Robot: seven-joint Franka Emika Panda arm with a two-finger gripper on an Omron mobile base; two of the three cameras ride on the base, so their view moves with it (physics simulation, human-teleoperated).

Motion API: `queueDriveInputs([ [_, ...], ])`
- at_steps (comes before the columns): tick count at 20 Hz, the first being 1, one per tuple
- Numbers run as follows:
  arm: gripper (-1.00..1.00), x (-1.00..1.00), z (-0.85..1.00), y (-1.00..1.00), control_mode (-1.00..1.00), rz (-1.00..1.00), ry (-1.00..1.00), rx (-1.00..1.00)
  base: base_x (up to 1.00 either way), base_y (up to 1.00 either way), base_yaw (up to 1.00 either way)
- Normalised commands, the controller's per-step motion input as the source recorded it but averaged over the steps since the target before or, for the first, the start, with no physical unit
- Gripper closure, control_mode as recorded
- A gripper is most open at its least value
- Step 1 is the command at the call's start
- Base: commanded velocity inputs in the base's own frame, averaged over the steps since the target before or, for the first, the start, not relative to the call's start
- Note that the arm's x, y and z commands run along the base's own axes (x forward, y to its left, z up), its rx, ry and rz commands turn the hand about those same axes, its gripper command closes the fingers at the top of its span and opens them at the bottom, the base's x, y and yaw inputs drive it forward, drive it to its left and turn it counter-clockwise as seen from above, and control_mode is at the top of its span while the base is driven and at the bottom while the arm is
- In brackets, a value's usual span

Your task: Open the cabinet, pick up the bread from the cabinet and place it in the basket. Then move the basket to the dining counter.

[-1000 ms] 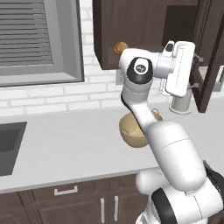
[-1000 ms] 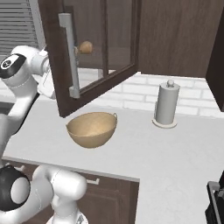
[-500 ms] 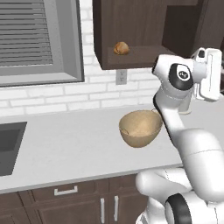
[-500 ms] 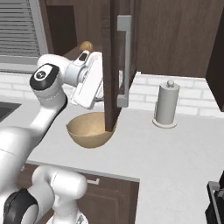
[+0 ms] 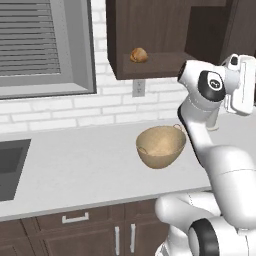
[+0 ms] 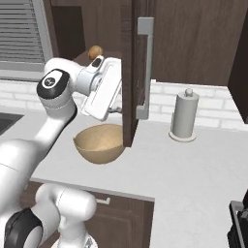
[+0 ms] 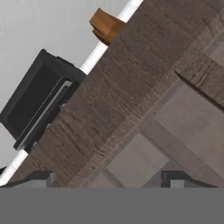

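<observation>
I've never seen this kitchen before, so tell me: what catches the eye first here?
The cabinet door stands swung wide open, edge-on to the right base view, with the white arm's gripper just left of it, jaws open and holding nothing. Behind them the bread sits alone on the open cabinet's shelf. Below it the basket waits empty on the white worktop.

Arm rises from base, bends at elbow, forearm reaching up toward 11 o'clock in left base view, toward 2 o'clock in right base view. Wrist cocked, white hand tilted. Gripper [image 7: 107, 178] in hand view: two dark finger tips [image 7: 40, 177] at 6 o'clock edge, set wide apart, jaws parted, nothing between them. Hand body at 3 o'clock of left base view.
</observation>
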Motion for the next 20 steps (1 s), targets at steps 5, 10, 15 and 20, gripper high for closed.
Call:
queueDriveInputs([
  [5,-1.00,0.28,-0.19,0.47,-1.00,-0.06,0.03,0.15,0.00,0.00,0.00],
  [10,-1.00,0.54,-0.02,0.97,-1.00,-0.11,-0.10,0.21,0.00,0.00,0.00],
  [15,-1.00,0.77,-0.06,0.68,-1.00,-0.12,-0.26,0.33,0.00,0.00,0.00],
  [20,-1.00,0.42,-0.13,0.72,-1.00,-0.03,-0.57,0.55,0.00,0.00,0.00],
])
